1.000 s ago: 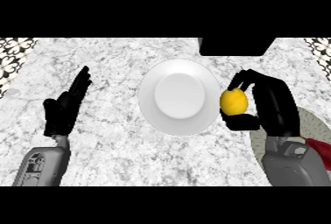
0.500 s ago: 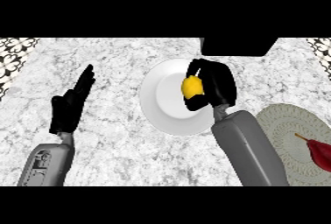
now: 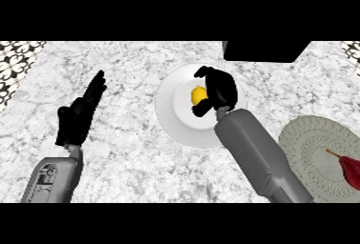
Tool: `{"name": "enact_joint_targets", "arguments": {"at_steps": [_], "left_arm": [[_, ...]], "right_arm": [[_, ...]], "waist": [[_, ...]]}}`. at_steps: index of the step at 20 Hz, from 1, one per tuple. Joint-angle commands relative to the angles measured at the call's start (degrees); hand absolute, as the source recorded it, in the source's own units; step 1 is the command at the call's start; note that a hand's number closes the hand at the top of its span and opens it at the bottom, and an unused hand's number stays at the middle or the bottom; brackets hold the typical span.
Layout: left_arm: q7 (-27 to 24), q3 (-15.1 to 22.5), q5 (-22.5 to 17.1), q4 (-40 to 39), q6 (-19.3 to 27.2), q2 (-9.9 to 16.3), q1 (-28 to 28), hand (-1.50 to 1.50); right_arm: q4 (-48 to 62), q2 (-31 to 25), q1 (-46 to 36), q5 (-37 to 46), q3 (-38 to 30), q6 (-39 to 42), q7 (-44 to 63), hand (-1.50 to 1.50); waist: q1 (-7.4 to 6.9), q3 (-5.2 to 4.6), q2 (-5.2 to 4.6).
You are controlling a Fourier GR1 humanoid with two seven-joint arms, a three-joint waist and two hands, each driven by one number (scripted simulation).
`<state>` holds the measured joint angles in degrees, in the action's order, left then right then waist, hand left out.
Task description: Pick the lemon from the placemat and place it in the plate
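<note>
The yellow lemon [image 3: 199, 95] is over the middle of the white plate [image 3: 175, 114], and my right hand [image 3: 219, 90] is curled round it from the right, hiding part of it. Whether the lemon touches the plate cannot be told. The round beige placemat [image 3: 313, 150] lies at the right, behind my right forearm, with a dark red item [image 3: 349, 165] on it. My left hand [image 3: 81, 112] rests open at the left, fingers straight and pointing up, holding nothing.
A black box [image 3: 265, 50] stands at the counter's far edge, just beyond the plate. A patterned black-and-white surface [image 3: 15, 62] borders the marble counter at the far left. My right forearm [image 3: 256, 155] crosses the plate's lower right rim.
My right hand has carried the lemon left from beside the plate to over its middle, uncovering the placemat at the right. The left hand has barely moved.
</note>
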<state>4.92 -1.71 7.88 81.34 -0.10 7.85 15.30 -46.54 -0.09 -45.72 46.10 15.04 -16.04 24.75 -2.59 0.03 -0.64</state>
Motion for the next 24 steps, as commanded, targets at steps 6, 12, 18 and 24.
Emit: {"name": "enact_joint_targets", "arguments": {"at_steps": [6, 12, 18, 24], "left_arm": [[2.70, 1.04, 0.41, 0.94, -0.15, -0.87, 2.19, 0.00], [-2.39, -2.23, -1.60, -3.11, -2.13, 1.57, 0.51, 0.00], [1.47, -2.06, -0.11, -0.41, 0.22, 1.11, -0.20, 0.00], [-2.11, -3.03, 0.30, -3.07, 1.04, 0.94, -1.23, 0.00]], "right_arm": [[13.72, 0.09, -3.79, -19.27, 3.86, -11.93, -11.82, -1.50], [7.38, 0.09, -2.52, -28.79, -3.25, -17.18, -20.88, -1.50], [-2.22, -2.49, 4.01, -32.98, -9.51, -19.99, -21.62, -1.50], [-16.08, -11.06, 18.27, -38.74, -12.63, -11.68, -25.85, -1.50]], "waist": [[-1.28, 0.07, -0.33], [0.69, 0.02, -0.01], [3.09, -0.01, 0.90], [4.47, -0.05, 1.04]]}}
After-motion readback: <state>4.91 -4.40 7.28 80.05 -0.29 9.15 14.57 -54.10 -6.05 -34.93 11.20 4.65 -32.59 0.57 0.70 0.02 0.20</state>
